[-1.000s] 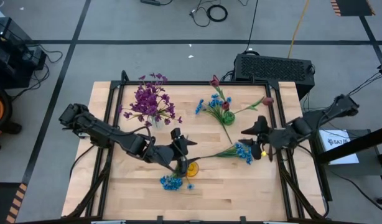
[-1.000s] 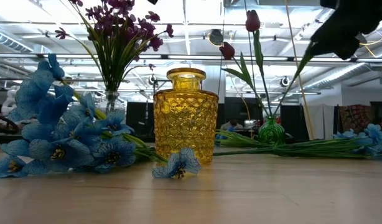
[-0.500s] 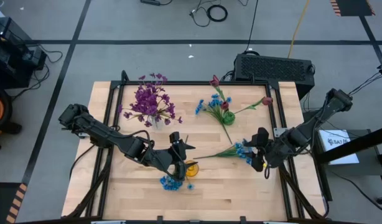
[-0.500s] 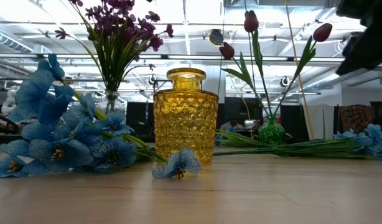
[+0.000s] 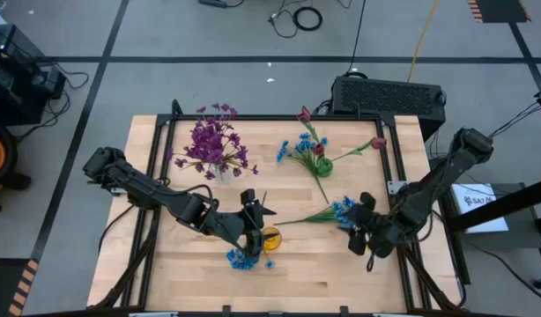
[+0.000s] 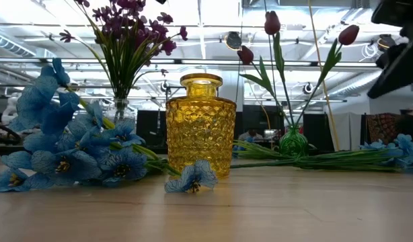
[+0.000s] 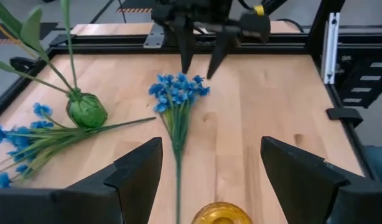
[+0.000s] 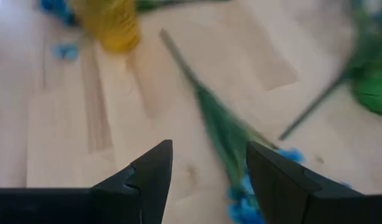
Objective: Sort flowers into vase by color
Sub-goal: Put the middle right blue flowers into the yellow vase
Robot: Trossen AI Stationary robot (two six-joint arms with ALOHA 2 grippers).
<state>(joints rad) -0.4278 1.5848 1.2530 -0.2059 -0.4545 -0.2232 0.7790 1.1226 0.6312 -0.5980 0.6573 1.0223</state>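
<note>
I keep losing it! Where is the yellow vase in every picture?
High view: yellow vase, lower middle of the table, by the left gripper.
Low view: centre.
Left wrist view: bottom edge.
Right wrist view: top left.
Shared landmark: the blue sprig lying beside it.

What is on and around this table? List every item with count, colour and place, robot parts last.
yellow vase: one, amber glass, front centre of the table, empty.
clear vase: one, back left, holding the purple flowers.
green vase: one, back centre, holding dark red tulips and some blue flowers.
blue sprig: one, lying flat right of the yellow vase, stem pointing at it.
blue bunch: one, lying at the front beside the yellow vase.
table: one, light wood, black frame.
black box: one, on the floor behind the table.
left gripper: open, beside the yellow vase.
right gripper: open, empty, over the blue sprig's blossoms.
</note>
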